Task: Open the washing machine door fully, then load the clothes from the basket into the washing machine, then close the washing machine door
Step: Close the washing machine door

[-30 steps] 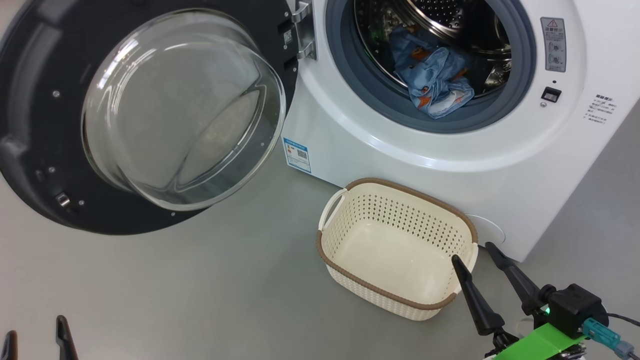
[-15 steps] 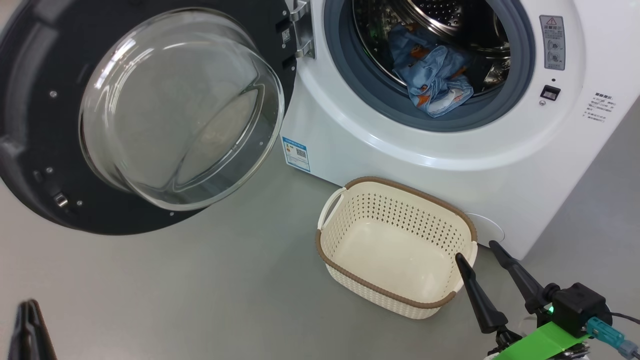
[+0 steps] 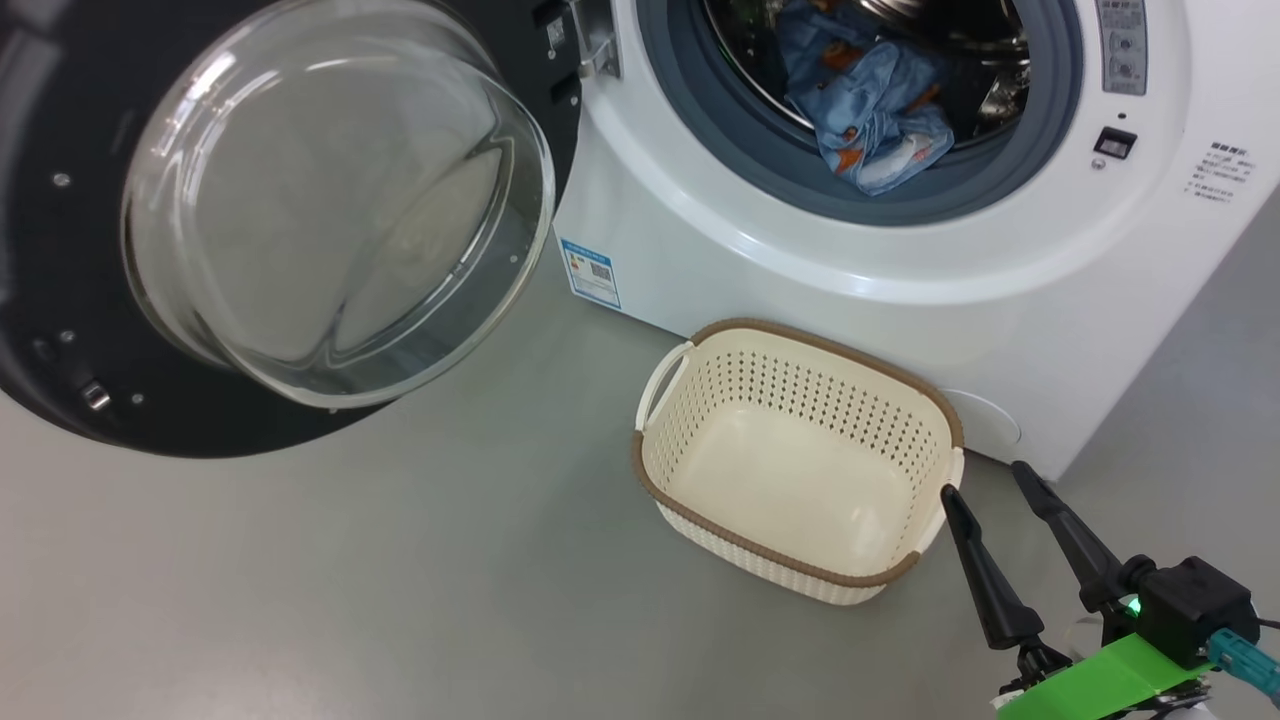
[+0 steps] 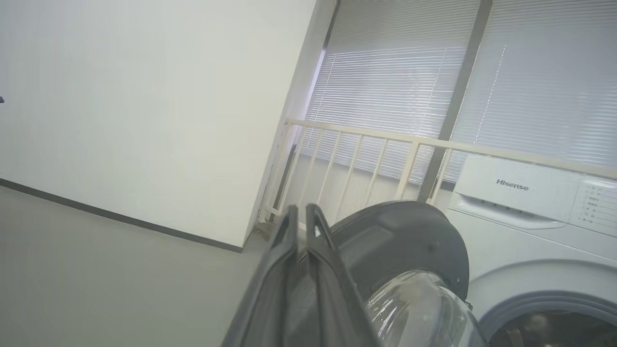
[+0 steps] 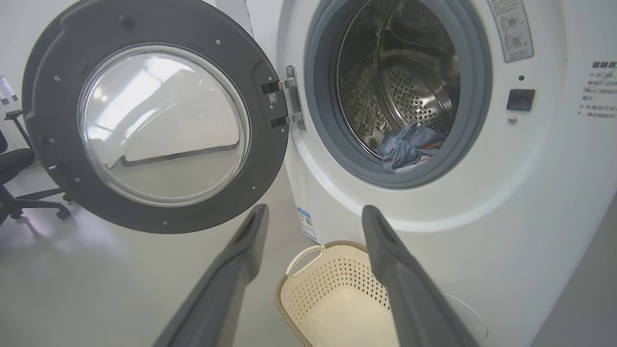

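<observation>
Looking down, we see the washing machine door [image 3: 330, 200] swung wide to the left, its glossy black rim ringing a bulging clear glass bowl. The white washing machine [image 3: 800, 270] shows a grey rubber seal [image 3: 700, 130] and a perforated steel drum [image 5: 409, 86], where the crumpled light blue clothes [image 3: 875, 115] with orange prints lie at the mouth. The cream perforated basket [image 3: 800, 395], brown-rimmed, sits on the smooth grey floor [image 3: 400, 580] just beside the machine's front. Our right gripper [image 3: 985, 480] holds its tapered dark fingers spread apart near the basket's corner. Our left gripper [image 4: 301, 209] has its fingers pressed together on nothing.
</observation>
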You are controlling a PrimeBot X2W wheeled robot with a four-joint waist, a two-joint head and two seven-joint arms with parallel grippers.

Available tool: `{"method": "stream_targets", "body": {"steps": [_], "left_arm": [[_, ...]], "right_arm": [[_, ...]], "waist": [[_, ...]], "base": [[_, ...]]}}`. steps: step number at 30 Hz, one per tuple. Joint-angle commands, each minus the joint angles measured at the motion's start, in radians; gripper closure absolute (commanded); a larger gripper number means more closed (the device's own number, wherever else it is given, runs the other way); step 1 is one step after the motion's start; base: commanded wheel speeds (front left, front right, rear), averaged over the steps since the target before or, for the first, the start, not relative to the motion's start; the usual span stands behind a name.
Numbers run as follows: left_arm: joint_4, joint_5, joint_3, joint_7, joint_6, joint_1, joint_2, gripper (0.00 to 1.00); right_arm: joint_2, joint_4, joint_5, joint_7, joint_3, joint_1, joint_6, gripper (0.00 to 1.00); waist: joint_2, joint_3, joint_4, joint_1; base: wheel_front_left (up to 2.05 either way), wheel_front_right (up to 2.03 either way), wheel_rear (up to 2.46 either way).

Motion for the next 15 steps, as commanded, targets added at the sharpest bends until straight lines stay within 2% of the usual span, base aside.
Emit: {"method": "stream_targets", "body": {"steps": [1, 6, 8, 9, 15], "left_arm": [[0.014, -0.045, 0.036, 0.014, 0.0, -0.07, 0.077, 1.0], [0.172, -0.187, 0.011, 0.077, 0.0, -0.225, 0.191, 1.0], [0.205, -0.213, 0.002, 0.094, 0.0, -0.255, 0.207, 1.0], [0.27, -0.254, -0.019, 0.131, 0.0, -0.309, 0.239, 1.0], [0.418, -0.337, -0.067, 0.227, 0.0, -0.423, 0.301, 1.0]], "right_arm": [[-0.02, -0.027, -0.007, -0.008, 0.015, -0.011, 0.004, 0.0], [-0.032, -0.029, -0.011, -0.008, 0.019, -0.032, 0.004, 0.0], [-0.034, -0.029, -0.012, -0.008, 0.019, -0.036, 0.004, 0.0], [-0.04, -0.03, -0.013, -0.008, 0.02, -0.043, 0.004, 0.0], [-0.052, -0.034, -0.018, -0.008, 0.024, -0.065, 0.004, 0.0]], "waist": [[-0.0001, 0.029, -0.016, -0.0001], [-0.0001, 0.067, -0.036, -0.0001], [-0.0001, 0.074, -0.039, -0.0001], [-0.0001, 0.089, -0.044, -0.0001], [-0.0001, 0.129, -0.057, -0.0001]], "base": [[0.0, 0.0, 0.0], [0.0, 0.0, 0.0], [0.0, 0.0, 0.0], [0.0, 0.0, 0.0], [0.0, 0.0, 0.0]]}}
